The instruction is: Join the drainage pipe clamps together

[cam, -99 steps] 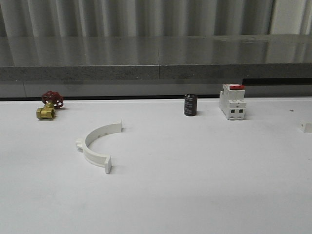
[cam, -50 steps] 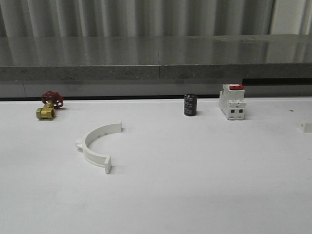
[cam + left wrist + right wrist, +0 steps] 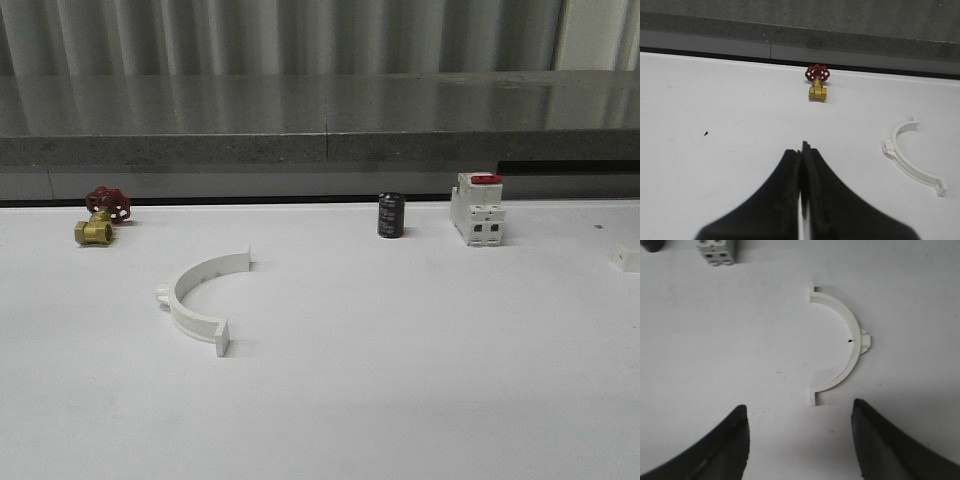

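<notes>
One white half-ring drainage pipe clamp (image 3: 192,318) lies on the white table left of centre, and the left wrist view shows it (image 3: 888,148) off to the side of my left gripper (image 3: 801,150). That gripper is shut with nothing between its fingers and hangs above bare table. A second drainage pipe clamp (image 3: 854,357) lies flat just ahead of my right gripper (image 3: 799,415), which is open and empty, with the clamp's near end tab close to the gap between the fingers. At the right edge of the front view, a small white piece (image 3: 627,258) is cut off by the frame.
A brass valve with a red handwheel (image 3: 100,215) sits at the back left. A black cylinder (image 3: 390,215) and a white switch with a red top (image 3: 477,210) stand at the back right. A grey ledge (image 3: 320,150) runs behind the table.
</notes>
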`<action>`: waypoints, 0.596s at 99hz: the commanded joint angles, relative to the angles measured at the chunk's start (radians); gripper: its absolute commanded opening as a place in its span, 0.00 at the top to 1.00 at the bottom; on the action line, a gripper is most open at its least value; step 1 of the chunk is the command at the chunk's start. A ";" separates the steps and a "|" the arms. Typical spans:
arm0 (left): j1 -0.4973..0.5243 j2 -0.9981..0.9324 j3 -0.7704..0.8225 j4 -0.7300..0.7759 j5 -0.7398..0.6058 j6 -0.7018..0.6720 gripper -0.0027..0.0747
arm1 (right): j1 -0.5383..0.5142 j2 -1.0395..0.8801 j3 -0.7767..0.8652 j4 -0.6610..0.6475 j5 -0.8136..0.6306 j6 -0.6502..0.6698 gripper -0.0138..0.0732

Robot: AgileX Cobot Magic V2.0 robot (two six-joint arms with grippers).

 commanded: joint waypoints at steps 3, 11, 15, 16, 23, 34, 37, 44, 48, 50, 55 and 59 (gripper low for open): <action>0.000 0.006 -0.025 -0.003 -0.077 0.001 0.99 | -0.057 0.096 -0.086 0.000 -0.041 -0.040 0.32; 0.000 0.006 -0.025 -0.003 -0.077 0.001 0.99 | -0.089 0.186 -0.122 0.000 -0.041 -0.074 0.32; 0.000 0.006 -0.025 -0.003 -0.077 0.001 0.99 | -0.100 0.223 -0.138 0.002 -0.044 -0.085 0.32; 0.000 0.006 -0.025 -0.003 -0.077 0.001 0.99 | -0.102 0.237 -0.138 0.003 -0.045 -0.088 0.32; 0.000 0.006 -0.025 -0.003 -0.077 0.001 0.99 | -0.112 0.304 -0.161 0.007 -0.052 -0.097 0.32; 0.000 0.006 -0.025 -0.003 -0.077 0.001 0.99 | -0.114 0.394 -0.196 0.007 -0.060 -0.118 0.32; 0.000 0.006 -0.025 -0.003 -0.077 0.001 0.99 | -0.114 0.409 -0.205 0.007 -0.062 -0.128 0.32; 0.000 0.006 -0.025 -0.003 -0.077 0.001 0.99 | -0.114 0.451 -0.223 0.007 -0.066 -0.142 0.32; 0.000 0.006 -0.025 -0.003 -0.077 0.001 0.99 | -0.115 0.476 -0.235 0.007 -0.066 -0.144 0.32; 0.000 0.006 -0.025 -0.003 -0.077 0.001 0.99 | -0.118 0.483 -0.239 0.007 -0.067 -0.144 0.32; 0.000 0.006 -0.025 -0.003 -0.077 0.001 0.99 | -0.122 0.506 -0.247 0.007 -0.068 -0.144 0.32; 0.000 0.006 -0.025 -0.003 -0.077 0.001 0.99 | -0.124 0.517 -0.250 0.007 -0.071 -0.144 0.32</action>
